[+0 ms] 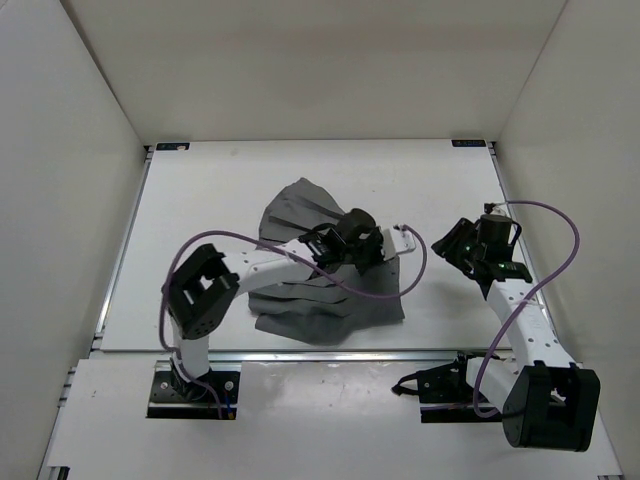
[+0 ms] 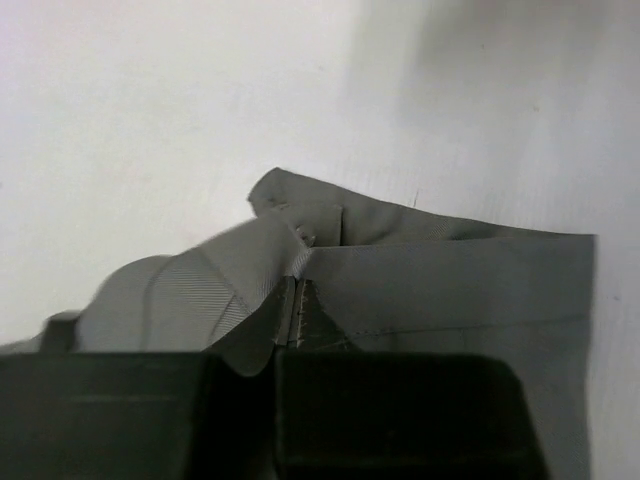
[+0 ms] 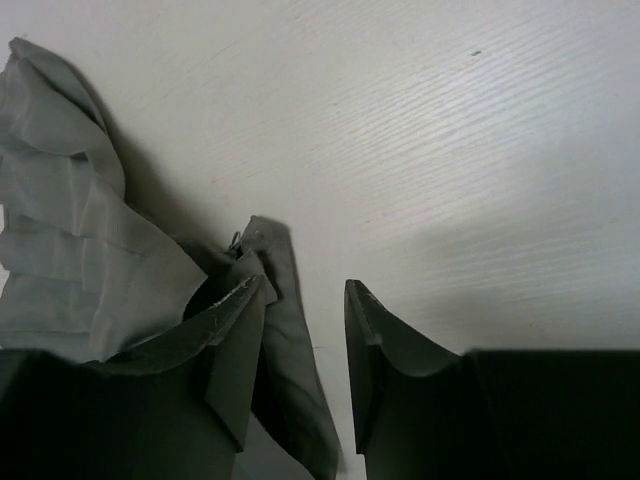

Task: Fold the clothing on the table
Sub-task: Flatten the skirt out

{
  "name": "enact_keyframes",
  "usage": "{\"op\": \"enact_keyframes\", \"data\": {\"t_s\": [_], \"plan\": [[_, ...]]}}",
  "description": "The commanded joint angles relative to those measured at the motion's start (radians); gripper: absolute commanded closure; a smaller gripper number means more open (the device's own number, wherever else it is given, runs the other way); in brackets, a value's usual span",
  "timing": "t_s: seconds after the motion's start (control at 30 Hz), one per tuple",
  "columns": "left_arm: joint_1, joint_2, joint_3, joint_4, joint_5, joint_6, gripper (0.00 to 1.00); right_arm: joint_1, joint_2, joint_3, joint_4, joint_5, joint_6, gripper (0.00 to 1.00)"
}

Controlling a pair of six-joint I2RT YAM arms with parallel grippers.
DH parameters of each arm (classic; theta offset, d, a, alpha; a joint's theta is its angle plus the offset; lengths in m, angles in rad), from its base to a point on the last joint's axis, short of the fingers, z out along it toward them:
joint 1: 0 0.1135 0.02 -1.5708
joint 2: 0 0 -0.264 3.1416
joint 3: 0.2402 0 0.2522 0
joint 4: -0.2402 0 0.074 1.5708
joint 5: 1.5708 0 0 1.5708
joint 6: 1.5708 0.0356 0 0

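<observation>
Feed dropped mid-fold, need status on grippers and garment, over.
Left gripper shut on the pleated skirt. Right gripper open, fabric beside one finger. Skirt bunched, not folded. Left arm's cable crosses over it.

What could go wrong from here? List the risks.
1. The left gripper is shut on a small bunch of the skirt near its edge; it might slip out when pulled.
2. The right gripper is open with cloth beside only one finger; closing may miss it.
3. The left arm's cable crosses the skirt and could snag.
</observation>
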Motion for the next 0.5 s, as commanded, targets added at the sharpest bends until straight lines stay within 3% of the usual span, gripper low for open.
{"op": "enact_keyframes", "data": {"t_s": [0.0, 0.13, 0.2, 0.47], "plan": [[0.023, -0.182, -0.007, -0.08, -0.014, -0.069, 1.0, -0.001, -0.005, -0.018, 0.1, -0.089, -0.04, 0.66], [0.07, -0.342, -0.043, -0.16, 0.036, -0.136, 1.0, 0.029, 0.073, 0.01, 0.103, -0.227, -0.08, 0.68], [0.105, -0.477, -0.09, -0.197, 0.13, -0.194, 1.0, 0.061, 0.114, 0.033, 0.093, -0.258, -0.102, 0.67], [0.242, -0.887, -0.291, -0.294, 0.331, -0.347, 1.0, 0.061, 0.261, 0.108, 0.047, -0.468, -0.128, 0.51]]}}
